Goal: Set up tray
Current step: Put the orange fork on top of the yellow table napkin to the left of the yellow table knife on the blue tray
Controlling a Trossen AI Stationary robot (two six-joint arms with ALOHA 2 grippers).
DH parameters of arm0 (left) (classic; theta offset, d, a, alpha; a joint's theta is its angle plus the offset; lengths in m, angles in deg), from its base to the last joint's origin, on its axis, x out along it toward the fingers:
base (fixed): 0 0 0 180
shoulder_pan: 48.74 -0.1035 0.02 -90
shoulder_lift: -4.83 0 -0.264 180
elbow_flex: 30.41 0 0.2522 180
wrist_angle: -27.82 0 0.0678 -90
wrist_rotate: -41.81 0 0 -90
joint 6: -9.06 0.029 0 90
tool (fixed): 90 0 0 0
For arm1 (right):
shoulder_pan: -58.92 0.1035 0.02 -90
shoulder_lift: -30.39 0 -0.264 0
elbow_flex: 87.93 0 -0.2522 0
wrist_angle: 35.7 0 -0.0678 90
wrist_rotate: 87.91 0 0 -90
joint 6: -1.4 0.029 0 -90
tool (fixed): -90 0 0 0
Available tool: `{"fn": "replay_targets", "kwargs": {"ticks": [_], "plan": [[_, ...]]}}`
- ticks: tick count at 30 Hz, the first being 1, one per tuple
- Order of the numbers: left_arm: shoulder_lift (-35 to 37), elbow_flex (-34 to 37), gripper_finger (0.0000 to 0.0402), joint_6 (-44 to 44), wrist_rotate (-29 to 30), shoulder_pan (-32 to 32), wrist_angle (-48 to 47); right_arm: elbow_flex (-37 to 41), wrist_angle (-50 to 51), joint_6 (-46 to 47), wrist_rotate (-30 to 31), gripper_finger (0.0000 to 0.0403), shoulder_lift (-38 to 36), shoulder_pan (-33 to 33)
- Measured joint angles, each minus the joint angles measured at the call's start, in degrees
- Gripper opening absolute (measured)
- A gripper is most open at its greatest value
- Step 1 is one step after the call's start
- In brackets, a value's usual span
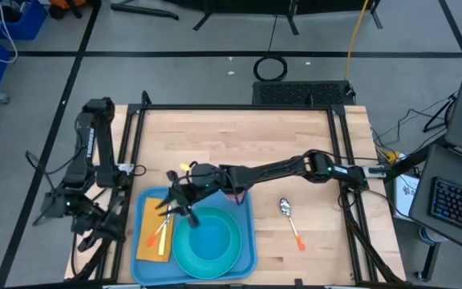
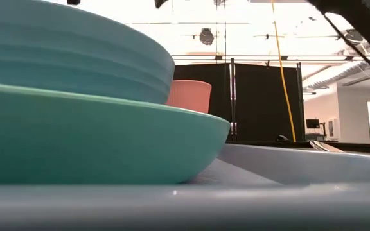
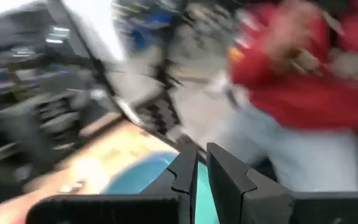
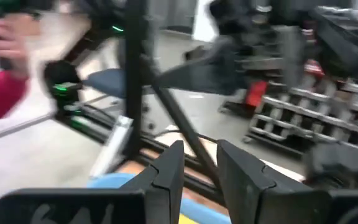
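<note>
Nearest the low camera is the pale rim of the tray, filling the bottom of that frame, with the teal plate standing on it and a bowl stacked in the plate; a salmon cup peeks out behind them at centre.

From above, the light-blue tray sits at the lower centre of the table. The plate fills its right half, and a yellow napkin lies along its left side with an orange-handled utensil across it. So the tray looks largely laid.

Still outside it: a spoon with an orange handle lies on bare wood to the right of the tray, well apart from it. Bringing that in looks like the main step left.

The right gripper hangs over the tray's upper left part, above the napkin; in its wrist view the fingers stand a narrow gap apart with nothing between them. The left gripper is moving above the table's left edge, fingers nearly together and empty
</note>
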Motion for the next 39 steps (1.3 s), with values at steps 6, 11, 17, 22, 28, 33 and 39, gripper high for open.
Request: {"fn": "replay_targets", "kwargs": {"ticks": [6, 11, 17, 22, 28, 33, 39], "plan": [[-0.16, -0.09, 0.0042, 1.5, 21.6, -6.94, 11.57, 3.73, 8.16, -1.23, -2.57, 0.008, -6.74, 1.87], [-0.14, -0.09, 0.0042, -1.19, 26.95, -17.23, 11.61, 14.18, 7.1, -1.89, -2.31, 0.0073, -14.84, 2.83], [-2.47, -0.09, 0.0042, -7.59, 21.9, -29.12, 12.56, 32.88, -1.62, 0.56, 0.35, 0.0063, -26.75, 2.68], [-3.81, -0.09, 0.0042, -7.84, 12.97, -36.57, 12.88, 47.95, -10.59, 1.35, 7.65, 0.0057, -37.1, 2.68], [-7.21, -0.09, 0.0042, -9.43, 0.46, -43.64, 12.24, 61.14, -19.08, 4.97, 8.51, 0.0056, -46.09, 2.66], [-9.83, -0.09, 0.0042, -12.53, -7.62, -49.35, 7.94, 66.82, -21.21, 6.99, 8.52, 0.0054, -49.72, 2.68], [-9.69, -0.09, 0.0042, -22.05, -20.05, -56.78, -4.25, 69.34, -22.28, 8.48, 8.57, 0.0052, -50.28, 2.68]]}}
